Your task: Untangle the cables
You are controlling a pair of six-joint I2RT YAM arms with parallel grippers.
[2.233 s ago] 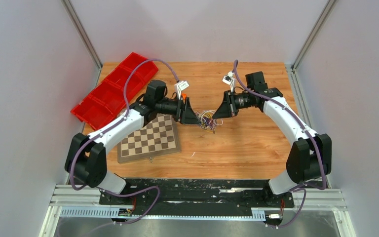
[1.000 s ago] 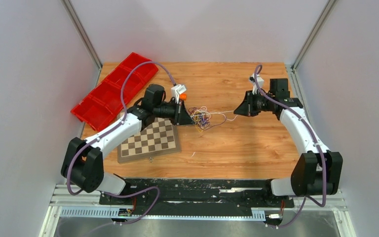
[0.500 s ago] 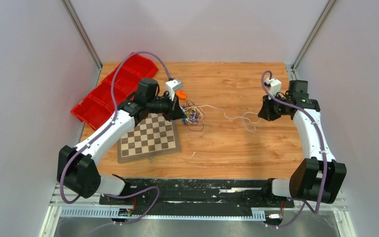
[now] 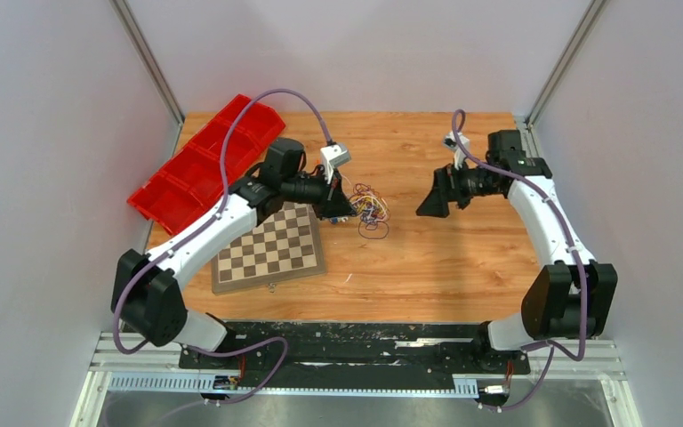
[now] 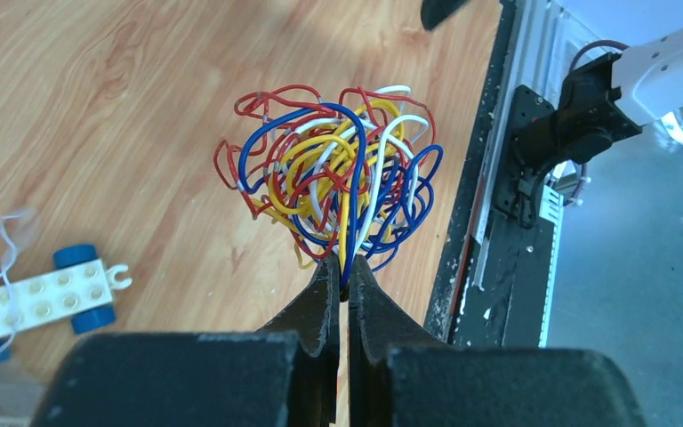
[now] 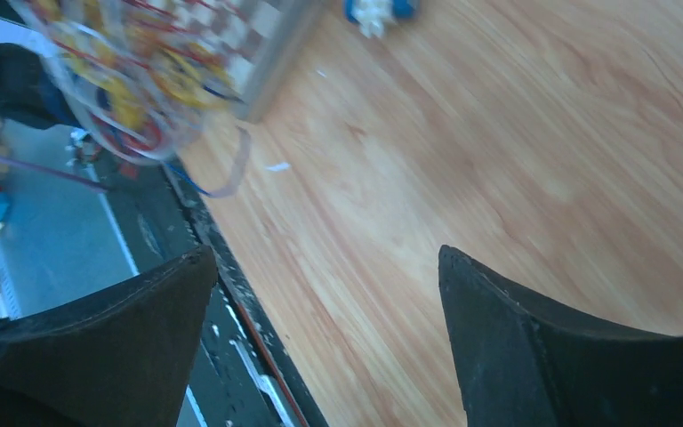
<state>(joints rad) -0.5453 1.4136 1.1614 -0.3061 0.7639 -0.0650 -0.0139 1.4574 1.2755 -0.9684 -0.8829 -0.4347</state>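
The left pincer (image 5: 340,267) clamps the wire tangle (image 5: 333,182); the right pincer (image 6: 325,258), gaping and empty, should nip one outer loop and draw it toward the surface's (image 4: 462,258) right edge.

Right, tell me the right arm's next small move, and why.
Probably ease the right gripper toward the cables and close on an outer strand. The left gripper is shut on the tangled bunch, while the right one is open, empty and apart from it, so nothing can be pulled loose yet.
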